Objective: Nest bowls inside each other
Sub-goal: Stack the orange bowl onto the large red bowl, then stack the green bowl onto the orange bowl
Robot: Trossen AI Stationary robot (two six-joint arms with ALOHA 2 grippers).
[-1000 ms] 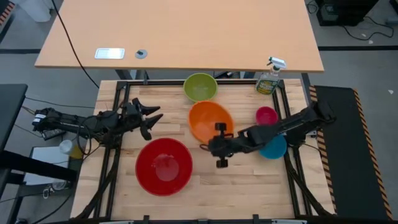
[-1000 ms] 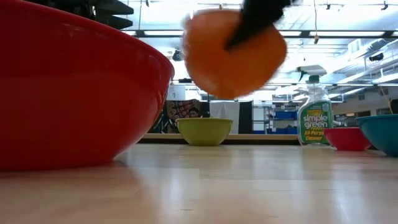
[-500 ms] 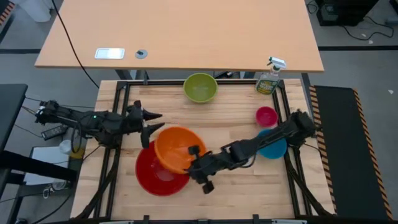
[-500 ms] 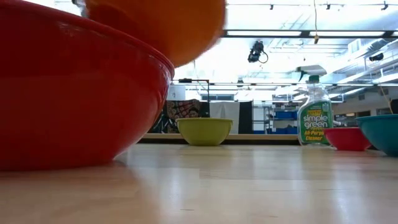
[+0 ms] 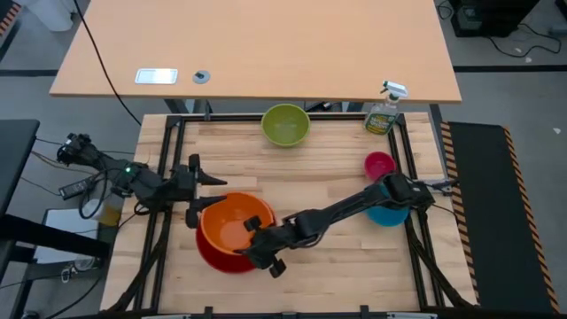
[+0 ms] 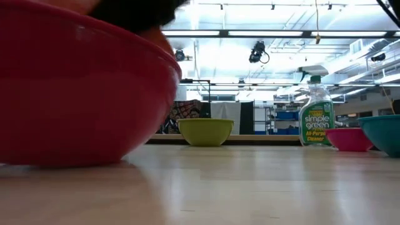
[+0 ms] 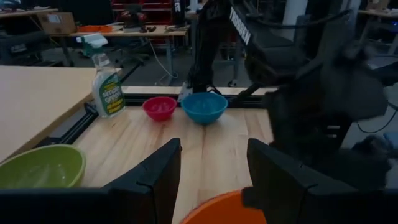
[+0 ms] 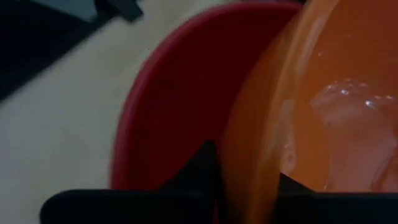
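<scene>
The orange bowl (image 5: 232, 221) sits tilted over the red bowl (image 5: 232, 259) at the table's near left, with my right gripper (image 5: 255, 235) shut on its rim. Whether its bottom touches the red bowl, I cannot tell. In the right wrist view the orange bowl (image 8: 323, 112) covers part of the red bowl (image 8: 168, 118). My left gripper (image 5: 211, 190) stands open just beyond the orange bowl's far-left edge, touching nothing. The lime green bowl (image 5: 285, 124) stands at the far edge. The pink bowl (image 5: 379, 165) and the blue bowl (image 5: 390, 213) stand at the right. My right gripper holds the orange bowl by its rim (image 8: 249, 168) on the bowl's near-right side, one finger (image 8: 202, 165) outside the wall and the other inside. The fingers slant down from the table's right. The bowl is tilted, lying within the red bowl's opening.
A green spray bottle (image 5: 384, 113) stands at the far right corner, beside the pink bowl. The table's middle and near right show bare wood (image 5: 354, 266). In the low view the red bowl (image 6: 75, 94) fills the left, with the green bowl (image 6: 205, 131) and the bottle (image 6: 315, 115) behind.
My right gripper has carried the orange bowl from the table's middle toward the left and near edges and down, into the red bowl's opening, rolling as it went. The bowl has turned from steeply tipped to more nearly mouth-up. My left arm has swung and its gripper stays open.
</scene>
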